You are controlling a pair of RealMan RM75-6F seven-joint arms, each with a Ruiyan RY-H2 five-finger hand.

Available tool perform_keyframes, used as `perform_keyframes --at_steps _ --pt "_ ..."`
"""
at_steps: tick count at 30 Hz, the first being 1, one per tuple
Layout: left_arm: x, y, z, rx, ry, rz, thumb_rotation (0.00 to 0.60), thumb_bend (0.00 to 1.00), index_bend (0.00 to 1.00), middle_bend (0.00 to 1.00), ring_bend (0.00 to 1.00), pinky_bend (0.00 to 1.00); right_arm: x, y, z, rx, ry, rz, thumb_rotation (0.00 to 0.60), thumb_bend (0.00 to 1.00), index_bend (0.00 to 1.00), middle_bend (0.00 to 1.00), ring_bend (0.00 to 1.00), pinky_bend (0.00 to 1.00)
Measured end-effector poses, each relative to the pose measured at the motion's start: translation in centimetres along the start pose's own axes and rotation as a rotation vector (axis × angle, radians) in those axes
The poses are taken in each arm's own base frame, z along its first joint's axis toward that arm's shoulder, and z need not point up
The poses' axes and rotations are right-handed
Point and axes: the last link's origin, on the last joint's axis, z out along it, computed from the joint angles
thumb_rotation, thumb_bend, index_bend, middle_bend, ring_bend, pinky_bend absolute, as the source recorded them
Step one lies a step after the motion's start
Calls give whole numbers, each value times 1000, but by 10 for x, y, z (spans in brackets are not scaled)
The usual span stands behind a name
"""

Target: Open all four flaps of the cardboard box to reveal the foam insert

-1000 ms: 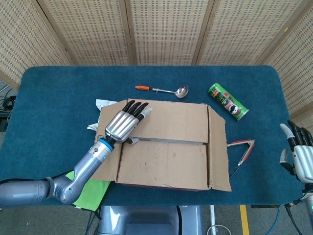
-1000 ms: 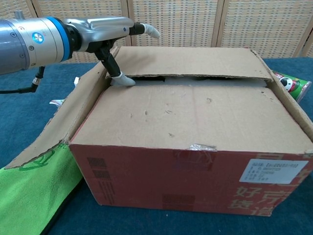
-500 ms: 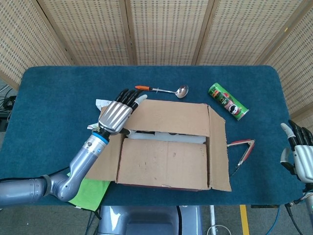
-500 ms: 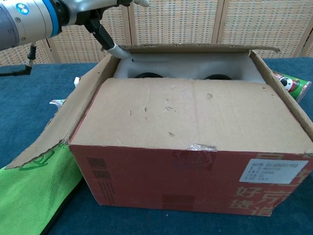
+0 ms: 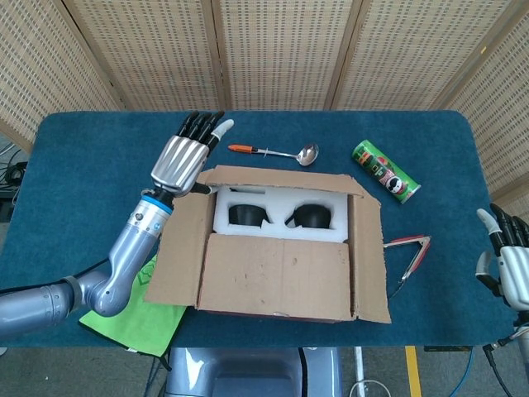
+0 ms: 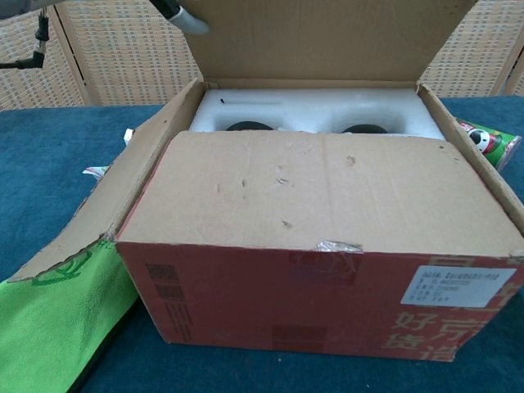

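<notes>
box (image 5: 277, 277): cardboard, middle of the blue worktop (image 5: 83, 165), red print down the front in the chest view
far flap (image 6: 327, 37): standing pretty much upright at the back
near flap (image 5: 277, 273): lying flat over the front half of the opening
left flap (image 5: 175, 248): splayed outward and sloping down
right flap (image 5: 368, 256): folded out to the side
foam insert (image 5: 277, 215): white, showing in the back half of the box, two black round objects sitting in its hollows
left hand (image 5: 183, 157): up at the far left corner of the box, fingers straight and together, thumb tip on the far flap's inner face in the chest view, not gripping anything
right hand (image 5: 506, 256): way off at the right edge of the head view, fingers spread a bit, holding nothing
other stuff: ladle (image 5: 277, 152) and green chip can (image 5: 386, 172) behind the box, tongs (image 5: 409, 252) to its right, green cloth (image 5: 153, 310) under the left flap
</notes>
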Motion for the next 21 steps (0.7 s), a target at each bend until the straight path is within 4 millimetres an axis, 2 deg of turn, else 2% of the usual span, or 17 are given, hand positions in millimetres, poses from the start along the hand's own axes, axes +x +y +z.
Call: perform_keyframes --at_steps 5,10,21 --pt "5 -2 18 26 26 23 515 220 49 0 0 0 1 1 -1 -3 4 -2 600 827 0 0 0 0" --pt "5 5 38 41 34 28 514 220 49 0 0 0 2 4 -3 -12 5 -3 600 827 0 0 0 0" --pt "-11 21 70 101 27 32 501 217 49 0 0 0 7 12 -7 -37 14 -4 600 827 0 0 0 0"
